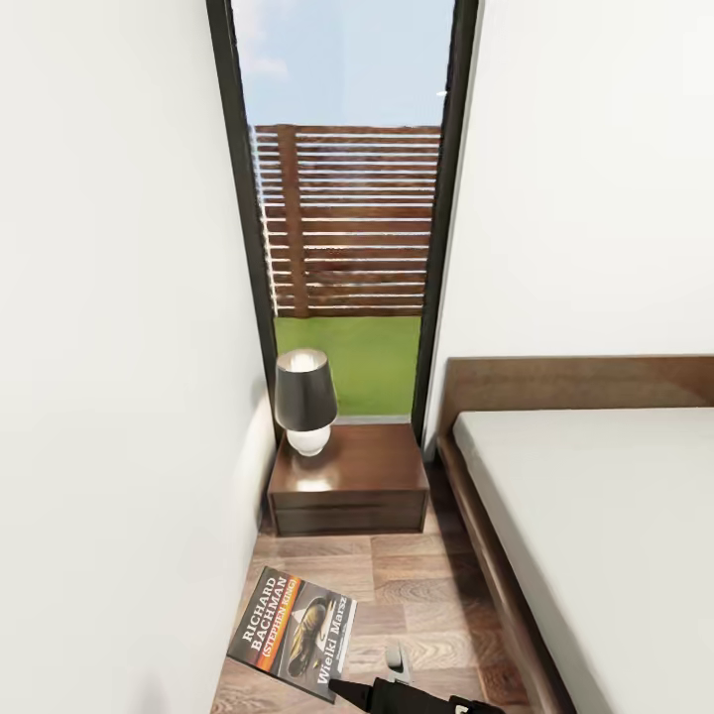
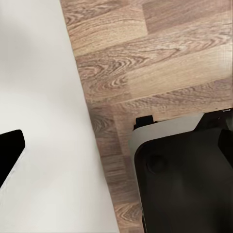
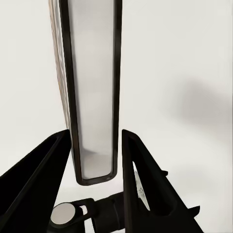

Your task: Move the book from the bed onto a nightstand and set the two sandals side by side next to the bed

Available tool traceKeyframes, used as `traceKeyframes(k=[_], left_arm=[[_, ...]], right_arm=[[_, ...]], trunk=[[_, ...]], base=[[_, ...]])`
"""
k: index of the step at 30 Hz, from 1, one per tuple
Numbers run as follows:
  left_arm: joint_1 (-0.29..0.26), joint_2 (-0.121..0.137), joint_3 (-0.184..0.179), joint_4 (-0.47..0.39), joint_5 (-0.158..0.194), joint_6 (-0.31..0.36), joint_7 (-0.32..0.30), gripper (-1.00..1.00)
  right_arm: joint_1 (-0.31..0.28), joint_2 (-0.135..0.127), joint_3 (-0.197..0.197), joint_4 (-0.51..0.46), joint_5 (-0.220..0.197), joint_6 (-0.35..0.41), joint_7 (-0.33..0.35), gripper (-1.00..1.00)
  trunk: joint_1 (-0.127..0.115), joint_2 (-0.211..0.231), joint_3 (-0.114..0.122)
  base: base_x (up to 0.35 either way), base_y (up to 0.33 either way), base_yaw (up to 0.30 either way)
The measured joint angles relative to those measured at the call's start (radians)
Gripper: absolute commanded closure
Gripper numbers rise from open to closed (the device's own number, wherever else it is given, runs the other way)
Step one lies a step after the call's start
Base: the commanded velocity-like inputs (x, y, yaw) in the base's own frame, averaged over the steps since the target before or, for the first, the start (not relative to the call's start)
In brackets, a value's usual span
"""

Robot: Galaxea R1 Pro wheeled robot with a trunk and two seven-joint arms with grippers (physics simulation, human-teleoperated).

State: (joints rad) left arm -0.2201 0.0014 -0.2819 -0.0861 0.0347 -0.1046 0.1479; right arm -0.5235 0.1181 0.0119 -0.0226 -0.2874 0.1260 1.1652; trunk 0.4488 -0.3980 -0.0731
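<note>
Wood-plank floor [image 1: 416, 585] runs along a narrow strip between the white wall and the bed [image 1: 595, 516]. Nearest, the right end effector [image 3: 97, 160] holds the book [image 1: 293, 632] by its edge between both fingers, above the floor. Behind it stands the nightstand [image 1: 357, 476] with a dark-shaded lamp [image 1: 305, 400]. Farther away, the tall window [image 1: 345, 198] shows a slatted fence. The left end effector is open and empty.
</note>
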Motion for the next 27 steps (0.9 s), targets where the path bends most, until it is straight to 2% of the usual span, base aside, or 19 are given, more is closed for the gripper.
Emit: traceKeyframes(k=[27], left_arm=[[0.000,0.000,-0.001,0.001,0.000,0.000,0.000,-1.00]], right_arm=[[0.000,0.000,0.000,0.000,0.000,0.000,0.000,1.00]], trunk=[[0.000,0.000,0.000]], base=[[0.338,0.000,0.000]])
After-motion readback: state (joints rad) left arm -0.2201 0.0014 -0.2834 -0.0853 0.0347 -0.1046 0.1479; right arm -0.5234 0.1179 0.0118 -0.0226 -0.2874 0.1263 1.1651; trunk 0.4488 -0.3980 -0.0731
